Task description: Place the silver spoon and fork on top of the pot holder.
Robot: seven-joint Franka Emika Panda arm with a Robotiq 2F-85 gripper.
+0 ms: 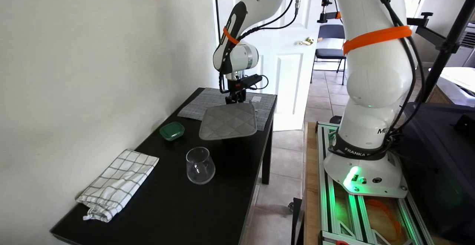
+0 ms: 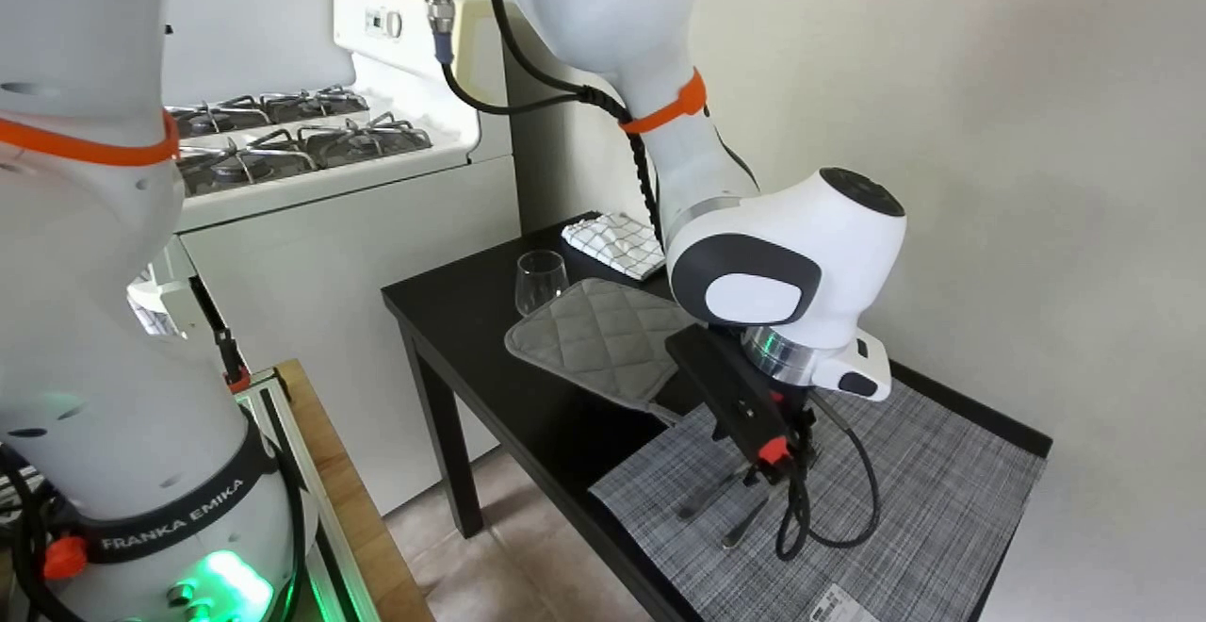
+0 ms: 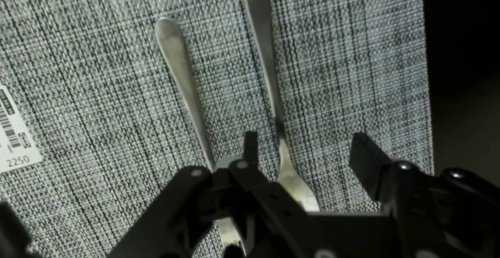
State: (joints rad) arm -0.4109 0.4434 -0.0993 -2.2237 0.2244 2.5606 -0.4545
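Observation:
In the wrist view the silver spoon (image 3: 269, 70) and the fork (image 3: 181, 70) lie side by side on a woven grey mat. My gripper (image 3: 306, 148) is open above them, and the spoon's neck passes between its fingers, nearer to the left one. That left finger's linkage covers part of the fork; its tines just show at the bottom edge. The spoon's bowl is partly hidden by the gripper. The handles of the spoon (image 2: 699, 501) and fork (image 2: 744, 523) stick out below the arm in an exterior view. The quilted grey pot holder (image 1: 228, 120) lies beside the mat.
A clear glass (image 1: 200, 166) stands by the pot holder, with a green container (image 1: 172, 131) towards the wall. The checkered towel (image 1: 120, 182) is folded at the table's far end from the arm's hand. The woven mat (image 2: 933, 471) carries a white label (image 2: 839, 606).

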